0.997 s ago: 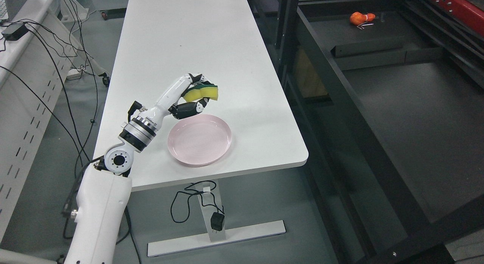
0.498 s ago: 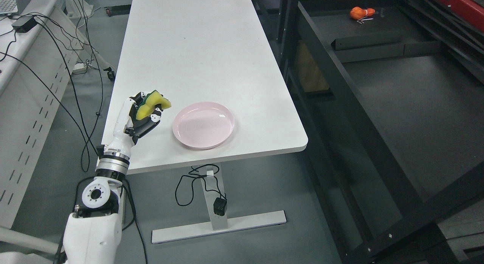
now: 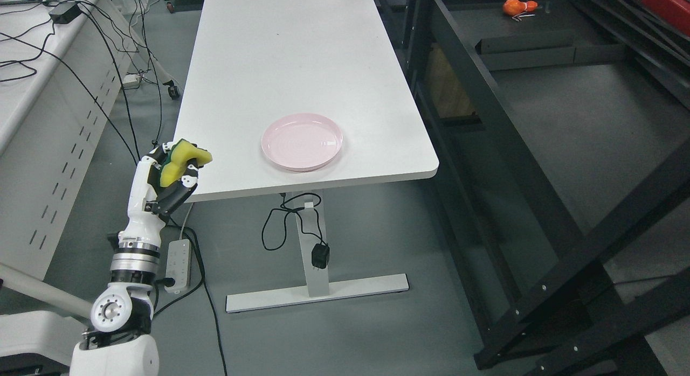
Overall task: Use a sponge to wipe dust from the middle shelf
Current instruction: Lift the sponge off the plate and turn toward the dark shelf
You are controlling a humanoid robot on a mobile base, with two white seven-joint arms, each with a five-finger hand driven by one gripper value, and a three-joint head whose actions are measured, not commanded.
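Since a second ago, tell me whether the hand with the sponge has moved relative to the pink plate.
Yes. The left hand holding the sponge has pulled away leftward from the pink plate, from just above its far rim to the table's near left corner.

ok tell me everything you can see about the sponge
The yellow foam sponge with a dark green scouring layer looks soft and contoured, with a wavy edge. It is held up in the air, gripped in the fingers of the robot's white and black left hand, the green layer facing back towards the fingers and the yellow foam jutting right. It sits just off the near left corner of the white rectangular table, touching only the hand.
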